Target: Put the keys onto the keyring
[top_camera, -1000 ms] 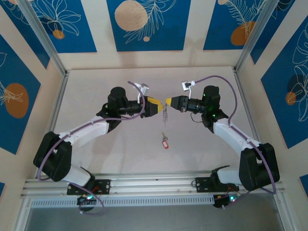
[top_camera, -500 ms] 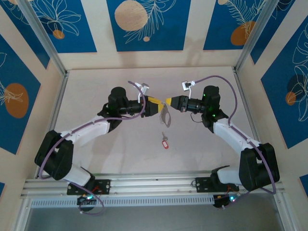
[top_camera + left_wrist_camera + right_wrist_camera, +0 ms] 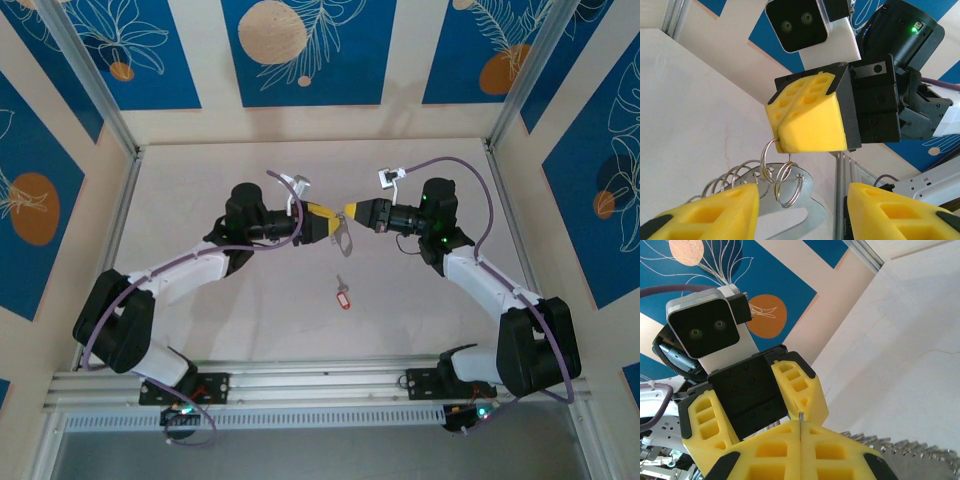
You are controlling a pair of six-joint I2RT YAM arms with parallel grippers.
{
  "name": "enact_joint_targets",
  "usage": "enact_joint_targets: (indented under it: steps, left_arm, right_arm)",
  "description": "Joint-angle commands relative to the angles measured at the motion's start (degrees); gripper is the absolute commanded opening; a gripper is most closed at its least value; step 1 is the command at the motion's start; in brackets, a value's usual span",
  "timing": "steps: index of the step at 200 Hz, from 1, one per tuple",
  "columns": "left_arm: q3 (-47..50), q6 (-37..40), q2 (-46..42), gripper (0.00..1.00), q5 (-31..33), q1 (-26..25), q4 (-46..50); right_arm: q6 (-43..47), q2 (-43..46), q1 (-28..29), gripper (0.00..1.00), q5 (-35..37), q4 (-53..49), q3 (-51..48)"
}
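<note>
A: What lay round the work area?
B: Pale tabletop (image 3: 230,320), faint hairline in it on rt wrist view. Walls were cream w/ blue panels (image 3: 330,60), orange discs (image 3: 35,207) + white leaf outlines.
A: Framing?
B: Alu posts (image 3: 85,75) ran up from the back corners. Alu rail (image 3: 320,378) ran along the near edge, w/ a white slotted duct (image 3: 320,418) just below it.

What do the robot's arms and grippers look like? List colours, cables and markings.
The left arm and right arm have white shells, black joints, purple cables; green lights dot the right one. The left gripper and right gripper have yellow pocketed fingers, black mounts, white-cased cameras.
</note>
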State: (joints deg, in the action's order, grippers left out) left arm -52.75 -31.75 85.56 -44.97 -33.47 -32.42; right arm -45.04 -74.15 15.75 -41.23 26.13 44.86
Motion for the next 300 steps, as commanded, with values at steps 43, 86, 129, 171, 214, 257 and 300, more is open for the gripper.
enact_joint_targets:
  steps: [43, 86, 129, 171, 214, 257, 300]
  left_arm:
    - [-0.2, -1.7, 1.7, 0.41, -1.9, 0.4, -3.8]
    - [-0.5, -2.4, 2.4, 0.33, -2.0, 0.2, -4.8]
    - [-0.9, -2.7, 2.7, 0.25, -2.0, 0.0, -5.3]
    - [-0.8, -2.7, 2.4, 0.14, -1.9, 0.0, -5.3]
    - [-0.5, -2.5, 1.5, 0.02, -1.6, 0.0, -4.9]
    - [-0.4, -2.3, 0.5, 0.00, -1.4, -0.1, -5.1]
    - [-0.4, -1.5, 0.0, 0.00, -1.7, -0.3, -5.3]
  right_arm:
    - [-0.1, 1.2, 0.2, 0.00, 0.6, -0.3, -0.2]
    - [0.0, 1.1, 0.2, 0.00, 0.6, -0.3, -0.3]
    - [0.0, 1.0, 0.2, 0.00, 0.6, -0.2, -0.4]
    - [0.0, 1.0, 0.1, 0.00, 0.9, -0.4, -0.5]
    - [-0.2, 1.1, 0.1, 0.00, 2.2, -1.1, -0.5]
    - [-0.8, 0.7, 0.0, 0.00, 4.7, -3.0, 0.0]
    - [-1.0, 0.5, 0.0, 0.00, 5.6, -4.1, 0.1]
